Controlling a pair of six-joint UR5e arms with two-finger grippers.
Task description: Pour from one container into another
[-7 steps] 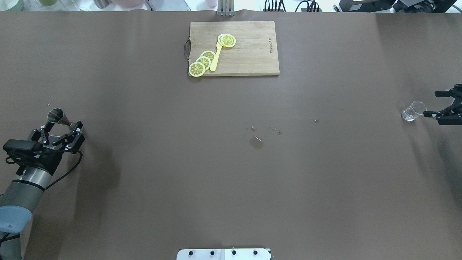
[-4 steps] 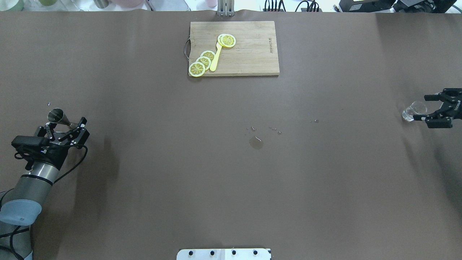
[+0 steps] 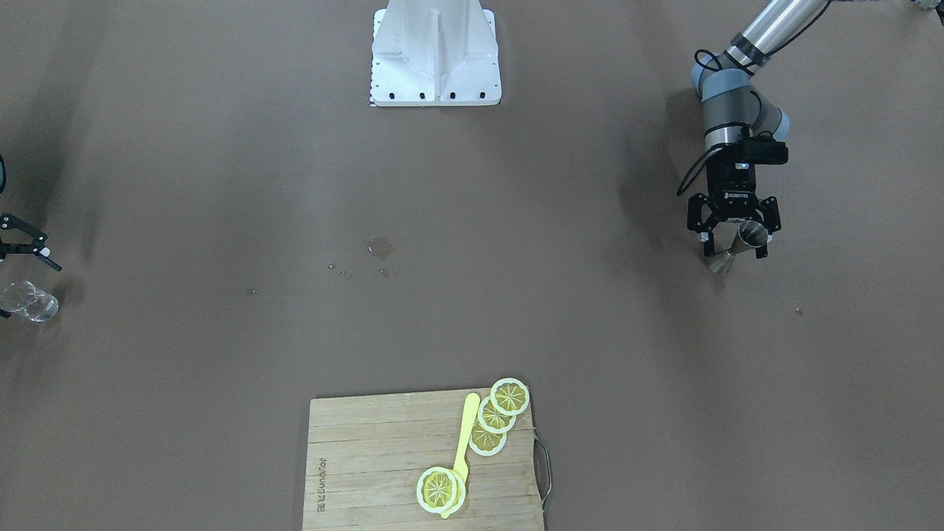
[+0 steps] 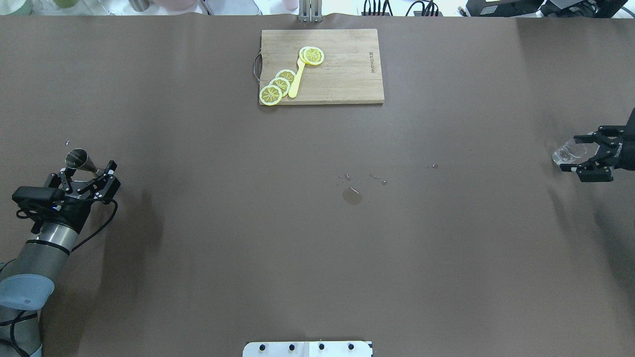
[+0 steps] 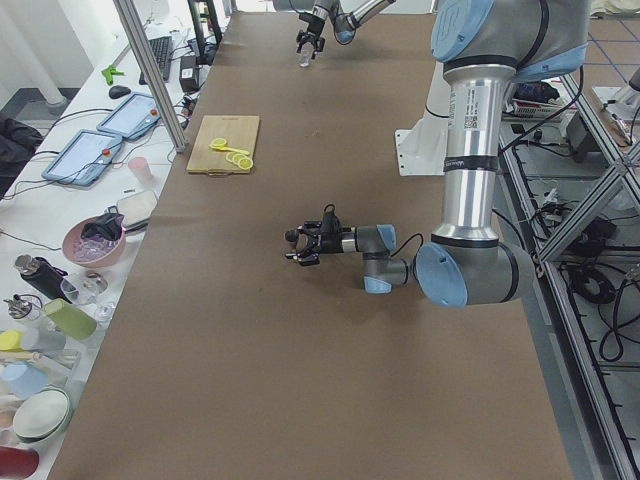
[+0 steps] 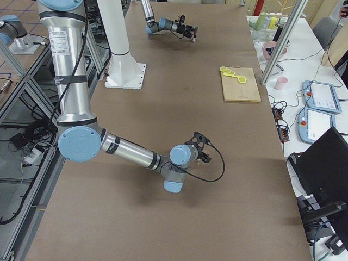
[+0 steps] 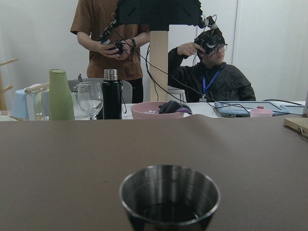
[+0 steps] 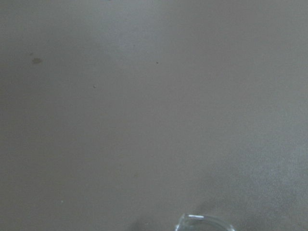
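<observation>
Jigger (image 4: 78,159), steel, stands at mid-left of the overhead view on the brown bench (image 4: 297,258). Left hand (image 4: 88,170): fingers spread, one each side of it; contact unclear. Clear glass (image 4: 563,155) at right edge, mid-height, sits between the parted fingers of the right hand (image 4: 572,152). Small puddle (image 4: 352,197) near centre. Cutting board (image 4: 342,74) with lemon slices (image 4: 278,87) at top centre.

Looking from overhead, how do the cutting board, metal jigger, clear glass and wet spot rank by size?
Largest: cutting board
Next: metal jigger and clear glass, too alike to rank
Smallest: wet spot
</observation>
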